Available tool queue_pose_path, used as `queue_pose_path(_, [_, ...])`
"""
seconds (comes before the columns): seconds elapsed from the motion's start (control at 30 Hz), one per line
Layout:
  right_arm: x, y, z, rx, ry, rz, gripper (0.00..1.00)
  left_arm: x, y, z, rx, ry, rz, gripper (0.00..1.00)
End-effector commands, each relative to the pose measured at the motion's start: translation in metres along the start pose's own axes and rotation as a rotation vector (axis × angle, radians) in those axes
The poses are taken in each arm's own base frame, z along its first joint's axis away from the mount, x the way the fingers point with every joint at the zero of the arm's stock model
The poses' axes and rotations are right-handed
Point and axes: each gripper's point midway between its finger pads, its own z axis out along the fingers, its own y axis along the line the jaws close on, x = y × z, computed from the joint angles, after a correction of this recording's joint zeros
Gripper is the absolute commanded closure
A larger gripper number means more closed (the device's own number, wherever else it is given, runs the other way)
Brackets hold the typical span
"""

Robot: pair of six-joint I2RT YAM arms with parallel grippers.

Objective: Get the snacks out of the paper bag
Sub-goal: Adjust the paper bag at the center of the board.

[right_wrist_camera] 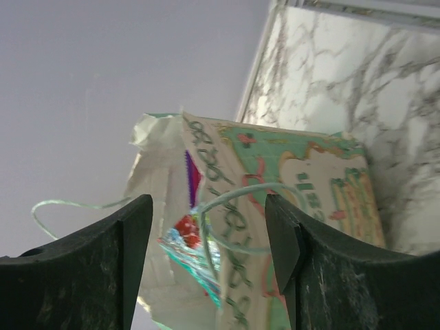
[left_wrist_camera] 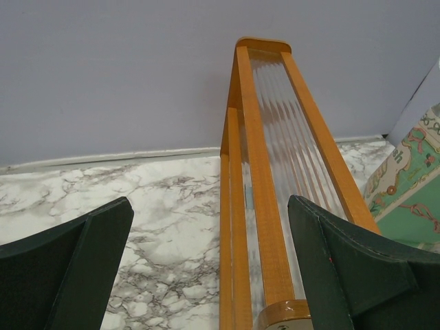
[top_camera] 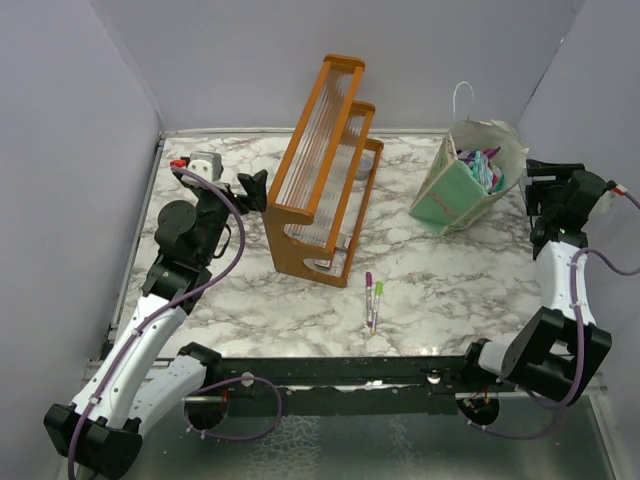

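Note:
The mint-green paper bag (top_camera: pixel 452 196) leans at the back right of the marble table, its mouth facing up and to the right. Several shiny snacks (top_camera: pixel 483 168) in teal, magenta and blue show inside the mouth. My right gripper (top_camera: pixel 531 186) hangs just right of that mouth, jaws apart, holding nothing. In the right wrist view the right gripper (right_wrist_camera: pixel 208 203) frames a teal and red snack (right_wrist_camera: pixel 189 237) and a white cord handle (right_wrist_camera: pixel 237 194) of the paper bag (right_wrist_camera: pixel 302 182). My left gripper (top_camera: pixel 252 190) stands open beside the rack, far from the bag.
An orange wooden slatted rack (top_camera: pixel 325 165) stands mid-table between the arms, and in the left wrist view the rack (left_wrist_camera: pixel 258 158) lies between the open left gripper (left_wrist_camera: pixel 210 206) fingers. Two thin marker pens (top_camera: pixel 372 292) lie near the front. Grey walls close in the table.

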Motion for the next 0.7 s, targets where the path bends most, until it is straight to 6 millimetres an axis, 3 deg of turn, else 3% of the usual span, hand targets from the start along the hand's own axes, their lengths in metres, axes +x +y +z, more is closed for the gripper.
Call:
queue_pose_path(0.0, [-0.026, -0.027, -0.017, 0.023, -0.147, -0.058, 0.33, -0.015, -0.009, -0.001, 0.040, -0.036, -0.018, 0.01])
queue_pose_path(0.1, [-0.031, -0.037, -0.027, 0.011, -0.174, -0.051, 0.37, -0.015, -0.012, -0.001, 0.048, -0.034, -0.019, 0.01])
queue_pose_path(0.47, [-0.019, 0.015, -0.028, -0.113, 0.002, -0.225, 0.34, -0.016, -0.013, -0.002, 0.052, -0.039, -0.020, 0.01])
queue_pose_path(0.6, [-0.020, 0.005, -0.014, 0.015, 0.062, -0.215, 0.35, -0.016, -0.014, -0.002, 0.058, -0.037, -0.023, 0.01])
queue_pose_path(0.67, [-0.019, -0.009, -0.009, 0.105, 0.091, -0.205, 0.37, -0.015, -0.014, -0.002, 0.058, -0.037, -0.023, 0.01])
